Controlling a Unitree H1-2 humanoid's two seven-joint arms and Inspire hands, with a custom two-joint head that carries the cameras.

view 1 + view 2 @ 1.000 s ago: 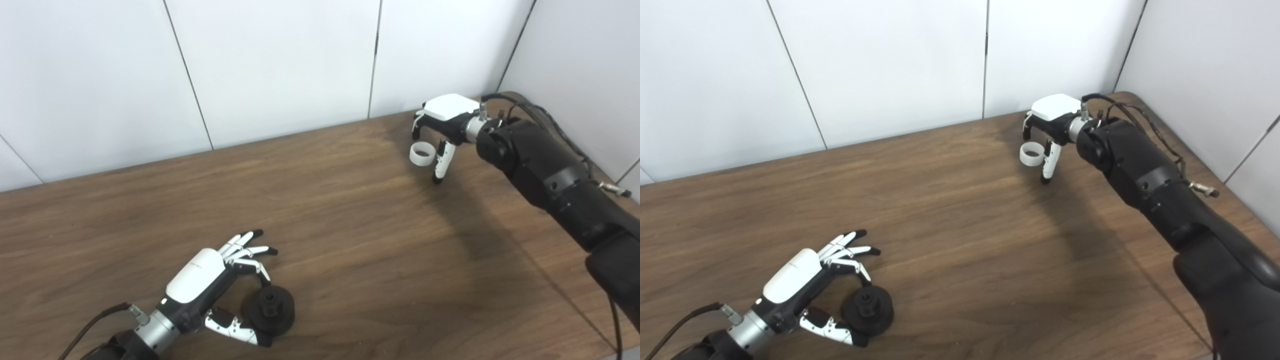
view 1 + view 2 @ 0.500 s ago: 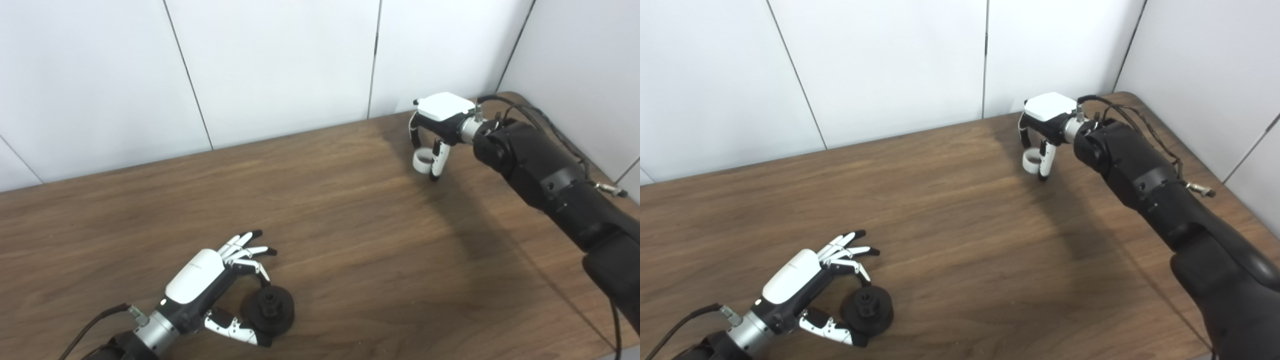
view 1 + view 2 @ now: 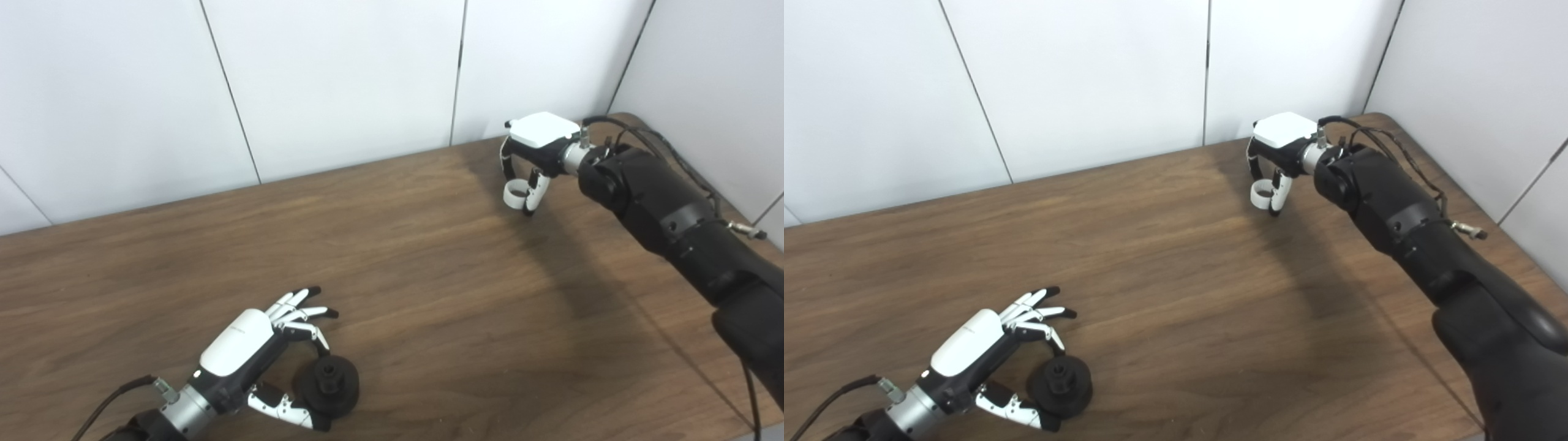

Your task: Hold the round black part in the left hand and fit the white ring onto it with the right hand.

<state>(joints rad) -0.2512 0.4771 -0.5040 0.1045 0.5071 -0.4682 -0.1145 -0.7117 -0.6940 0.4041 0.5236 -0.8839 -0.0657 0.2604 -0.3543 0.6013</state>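
Fingers of the right hand (image 3: 531, 156) are curling down around the white ring (image 3: 515, 194) at the far right of the wooden tabletop (image 3: 429, 275), near the white wall panels (image 3: 337, 79); a finger and the thumb are pressing on the ring from opposite sides, so the hand is closing on it, though whether the ring is resting on the wood or hanging just above it cannot be told. Near the front edge, well apart from the ring, the left hand (image 3: 257, 346) is lying low with the round black part (image 3: 327, 384) sitting on the tabletop between its thumb and one bent finger, both touching its rim, while the other fingers are spreading out straight above it.
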